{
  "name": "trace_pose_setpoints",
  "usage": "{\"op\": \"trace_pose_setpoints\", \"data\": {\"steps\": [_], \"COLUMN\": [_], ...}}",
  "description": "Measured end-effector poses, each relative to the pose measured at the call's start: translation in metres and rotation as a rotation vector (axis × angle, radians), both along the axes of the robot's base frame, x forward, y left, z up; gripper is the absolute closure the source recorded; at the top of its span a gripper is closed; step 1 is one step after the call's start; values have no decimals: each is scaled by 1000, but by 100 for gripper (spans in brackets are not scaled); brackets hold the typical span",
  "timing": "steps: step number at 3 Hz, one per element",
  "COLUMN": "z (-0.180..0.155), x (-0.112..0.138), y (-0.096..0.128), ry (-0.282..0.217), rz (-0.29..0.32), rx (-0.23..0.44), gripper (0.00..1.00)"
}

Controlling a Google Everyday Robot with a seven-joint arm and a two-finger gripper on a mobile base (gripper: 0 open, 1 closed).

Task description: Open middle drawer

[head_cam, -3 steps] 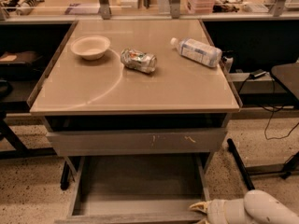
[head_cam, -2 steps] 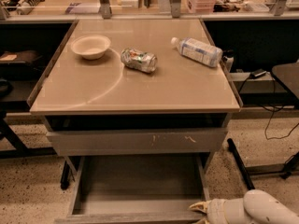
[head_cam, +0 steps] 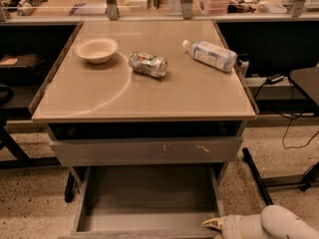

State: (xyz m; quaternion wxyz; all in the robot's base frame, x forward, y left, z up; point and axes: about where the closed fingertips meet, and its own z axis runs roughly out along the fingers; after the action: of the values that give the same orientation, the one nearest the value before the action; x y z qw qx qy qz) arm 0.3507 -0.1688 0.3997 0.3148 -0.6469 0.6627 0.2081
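The middle drawer [head_cam: 149, 198] stands pulled out toward me below the table, showing its shallow grey tray; its plain front runs along the bottom edge of the view. Above it sits a taller grey front with white scratch marks [head_cam: 149, 152], closed. My gripper [head_cam: 212, 224] is at the bottom right, at the right end of the open drawer's front edge, with the white arm [head_cam: 279, 225] behind it. Whether it touches the drawer front cannot be told.
On the beige tabletop [head_cam: 144, 96] lie a white bowl [head_cam: 96, 49], a crushed can [head_cam: 147, 64] and a plastic bottle [head_cam: 209, 54] on its side. A black table leg [head_cam: 256, 176] and cables are at the right; dark furniture is at the left.
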Motion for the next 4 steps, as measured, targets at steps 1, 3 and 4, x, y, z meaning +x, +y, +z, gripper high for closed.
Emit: {"op": "trace_pose_setpoints", "data": {"steps": [1, 3, 4], "z": [0, 0, 0], "x": [0, 0, 0], "y": [0, 0, 0], "ry": [0, 0, 0], "rz": [0, 0, 0], "rx": [0, 0, 0], "gripper": [57, 12, 0]}}
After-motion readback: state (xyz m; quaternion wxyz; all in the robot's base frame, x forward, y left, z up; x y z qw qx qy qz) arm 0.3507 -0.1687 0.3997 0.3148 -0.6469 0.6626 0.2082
